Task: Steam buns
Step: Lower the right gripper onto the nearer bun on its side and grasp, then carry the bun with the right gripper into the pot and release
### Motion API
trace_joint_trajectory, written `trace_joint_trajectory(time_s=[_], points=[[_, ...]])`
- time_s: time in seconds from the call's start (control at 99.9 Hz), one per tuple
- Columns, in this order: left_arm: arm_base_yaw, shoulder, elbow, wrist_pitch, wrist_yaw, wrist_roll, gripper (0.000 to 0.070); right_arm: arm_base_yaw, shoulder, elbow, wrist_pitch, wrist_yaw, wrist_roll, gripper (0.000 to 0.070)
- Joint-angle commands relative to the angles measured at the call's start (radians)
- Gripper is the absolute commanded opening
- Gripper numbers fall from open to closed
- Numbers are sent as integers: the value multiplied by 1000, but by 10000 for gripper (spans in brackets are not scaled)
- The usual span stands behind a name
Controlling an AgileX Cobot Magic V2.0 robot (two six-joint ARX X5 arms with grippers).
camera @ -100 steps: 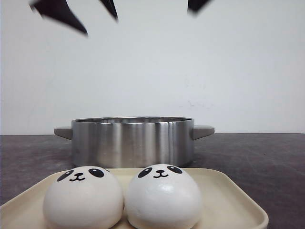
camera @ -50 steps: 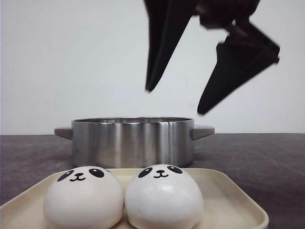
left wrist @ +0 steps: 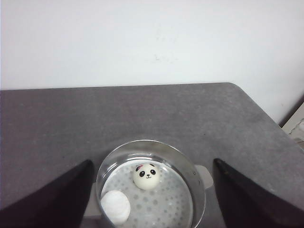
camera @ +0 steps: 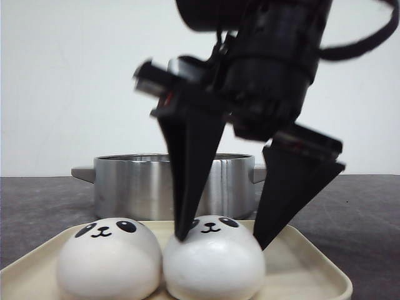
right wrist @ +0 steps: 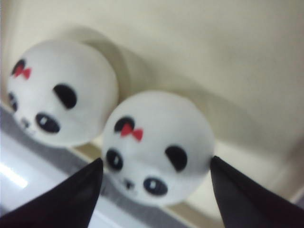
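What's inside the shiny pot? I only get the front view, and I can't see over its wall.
Observer: The left wrist view looks down into the pot. Two buns sit on its holed steamer floor.
Operator: Are both smiling at you?
Observer: Only the face-up bun shows its panda face. The plain-side bun shows only white.
Operator: Do my tray buns have anything on top?
Observer: Yes. In the right wrist view, the left tray bun and right tray bun each wear a small red bow.

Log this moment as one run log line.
right gripper: open, jaws straddling right bun on tray | left gripper: open above pot | pot holds two buns | left bun untouched
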Motion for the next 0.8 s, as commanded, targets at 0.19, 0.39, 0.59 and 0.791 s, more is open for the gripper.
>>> trace_joint_trajectory(time_s=[0.19,0.39,0.59,0.791], points=[[-6,-5,23,6,-6,4,476,14,49,7,16,4,31,0],[-12,-6,23,6,-6,4,475,16,48,9,19,55,26,7],[-12,-5,23,-5,-6,5,476,30,-36,50,2,61,27,7],[-12,-5,23,-6,-6,5,475,42,-164,168,1,102,27,7]])
